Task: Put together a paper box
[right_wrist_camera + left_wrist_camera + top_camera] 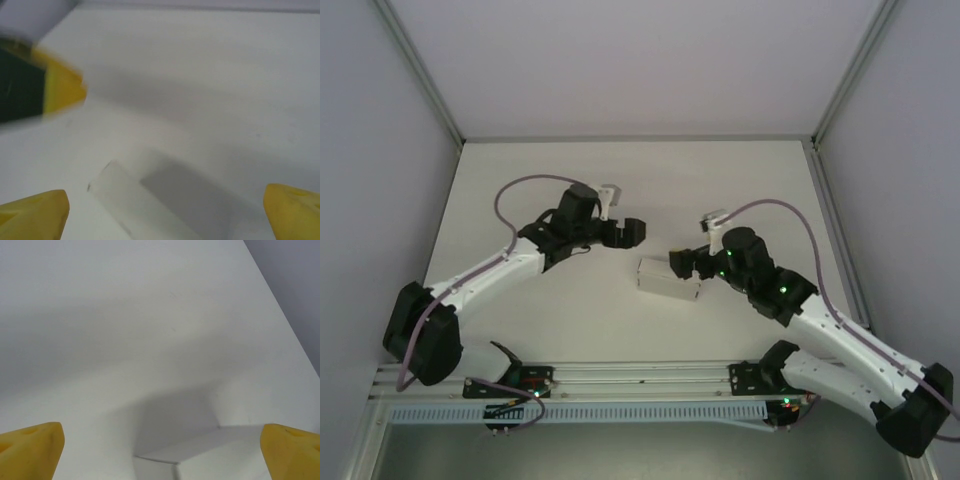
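Note:
The paper box [665,278] lies on the white table between the two arms, a small pale block with its flaps closed. My left gripper [632,232] hovers just behind and left of it, open, with nothing between its yellow fingertips [31,450]. The left wrist view has the box [220,452] low in the frame, between the open fingertips. My right gripper [680,263] is at the box's right end, also open and holding nothing. Its wrist view looks down on the box [125,195] between wide-apart yellow fingertips [35,215], with the left gripper's finger [55,90] at upper left.
Pale walls close in the table [620,170] at the back and both sides, with metal posts [420,70] in the corners. A metal rail [640,375] carrying both arm bases runs along the near edge. Bare white surface lies behind the box.

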